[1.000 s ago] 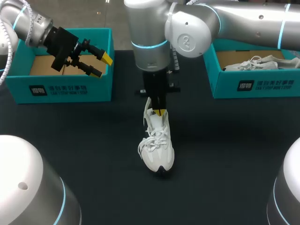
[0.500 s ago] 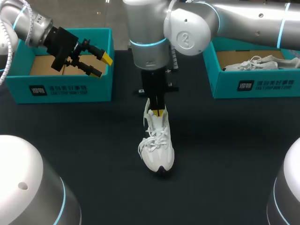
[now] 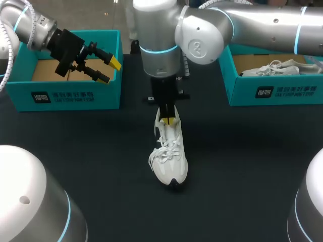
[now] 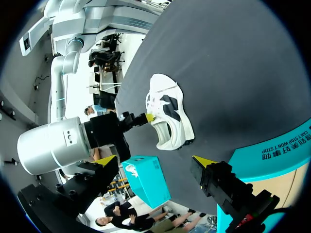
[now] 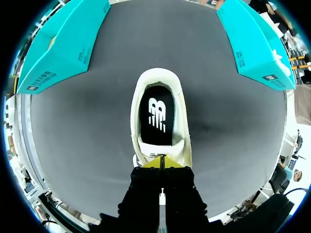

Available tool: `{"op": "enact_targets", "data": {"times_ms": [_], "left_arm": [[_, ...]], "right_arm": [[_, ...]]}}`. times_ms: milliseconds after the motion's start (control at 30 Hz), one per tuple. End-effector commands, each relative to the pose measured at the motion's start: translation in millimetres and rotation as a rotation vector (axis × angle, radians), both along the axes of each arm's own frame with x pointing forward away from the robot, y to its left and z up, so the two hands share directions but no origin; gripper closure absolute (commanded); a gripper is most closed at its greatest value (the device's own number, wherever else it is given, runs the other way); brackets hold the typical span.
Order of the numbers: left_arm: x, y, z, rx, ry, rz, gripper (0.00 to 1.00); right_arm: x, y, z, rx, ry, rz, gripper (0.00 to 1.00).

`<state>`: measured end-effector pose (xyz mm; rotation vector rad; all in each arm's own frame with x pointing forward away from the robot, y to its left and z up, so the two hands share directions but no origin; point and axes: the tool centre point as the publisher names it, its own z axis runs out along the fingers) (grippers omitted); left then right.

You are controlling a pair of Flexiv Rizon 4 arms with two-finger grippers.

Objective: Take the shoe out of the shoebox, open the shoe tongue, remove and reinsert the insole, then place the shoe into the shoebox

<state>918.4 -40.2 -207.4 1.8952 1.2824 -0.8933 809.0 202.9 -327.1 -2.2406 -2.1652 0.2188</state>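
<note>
**Ada:** Where is there room to move?

**Me:** The shoe [image 3: 169, 159] stands in the middle of the dark tabletop [image 3: 242, 151], with its toe toward my base. There is bare tabletop all around it. The left shoebox [image 3: 75, 96] and the right shoebox [image 3: 272, 92] sit toward the far side, one at each end. Both are well apart from the shoe. Another white shoe [image 3: 275, 68] lies in the right one.

**Ada:** What about your right arm [image 3: 262, 22]?

**Me:** It comes in from the right and reaches to the middle. My right end effector [image 3: 170, 121] points straight down onto the shoe, just behind the laces. Its two yellow tips are almost together, with only a thin slit between them. They look pinched on the top of the shoe tongue [image 5: 167, 149]. Past the tips I can see down into the shoe, where the black insole [image 5: 158, 114] lies flat.

**Ada:** And the other side?

**Me:** My left end effector [image 3: 109, 71] hangs over the near right corner of the left shoebox. Its fingers are spread wide and hold nothing.
</note>
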Motion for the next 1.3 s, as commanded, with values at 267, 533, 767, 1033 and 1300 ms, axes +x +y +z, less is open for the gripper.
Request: {"op": "enact_targets", "data": {"times_ms": [267,533,767,1033,1300], "left_arm": [[-0.4,0.3,0.3,0.002,-0.001,0.0,0.0],[-0.4,0.3,0.3,0.002,-0.001,0.0,0.0],[-0.4,0.3,0.3,0.002,-0.001,0.0,0.0],[-0.4,0.3,0.3,0.002,-0.001,0.0,0.0],[-0.4,0.3,0.3,0.002,-0.001,0.0,0.0]], "right_arm": [[-0.5,-5.8,7.6,0.034,-0.049,0.069,1.0],[4.7,-7.2,20.9,0.11,-0.136,0.35,1.0],[12.3,4.6,30.2,0.127,-0.124,0.662,1.0],[13.1,6.5,30.5,0.137,-0.121,0.687,1.0],[13.1,6.5,30.5,0.137,-0.121,0.687,1.0]]}}
